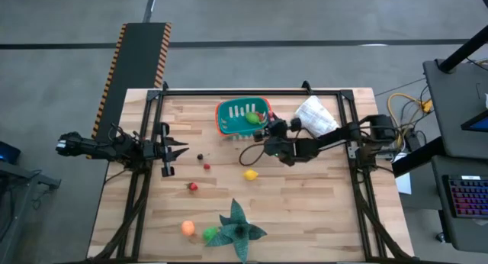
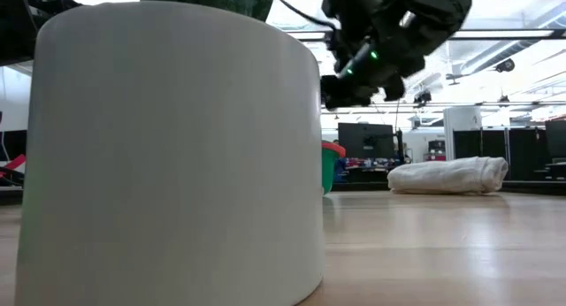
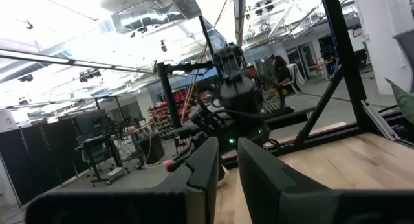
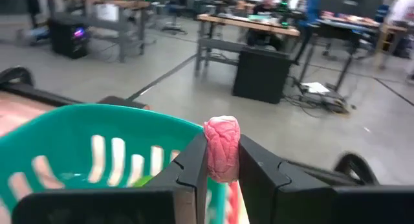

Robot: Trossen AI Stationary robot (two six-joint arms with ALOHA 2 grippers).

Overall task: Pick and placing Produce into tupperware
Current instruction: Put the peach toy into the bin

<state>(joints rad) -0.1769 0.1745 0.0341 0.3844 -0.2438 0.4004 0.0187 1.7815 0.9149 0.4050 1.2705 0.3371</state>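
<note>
Seen from the right wrist, the right gripper (image 4: pixel 223 164) is closed on a pink piece of produce (image 4: pixel 222 148), pinched between its two fingers, with the teal tupperware (image 4: pixel 77 136) directly beyond and below it; a green piece already lies inside. The step in hand is judged to be the carry-and-place phase: the next move calls for bringing the pink piece fully over the tub opening, lowering, then parting the fingers. In the high view the right gripper (image 1: pixel 268 133) sits at the tub's right edge, upper centre of the frame, while the left gripper (image 1: pixel 177 149) waits at centre left over the counter (image 1: pixel 320 210), fingers nearly together and holding nothing. Loose produce lies lower in the frame: yellow (image 1: pixel 250 174), red (image 1: pixel 193 187), orange (image 1: pixel 187 228). In the low view a white cylinder (image 2: pixel 168 156) blocks most of the left side, leaving only a sliver of the tub visible; a folded white cloth (image 2: pixel 451 175) lies at right.
</note>
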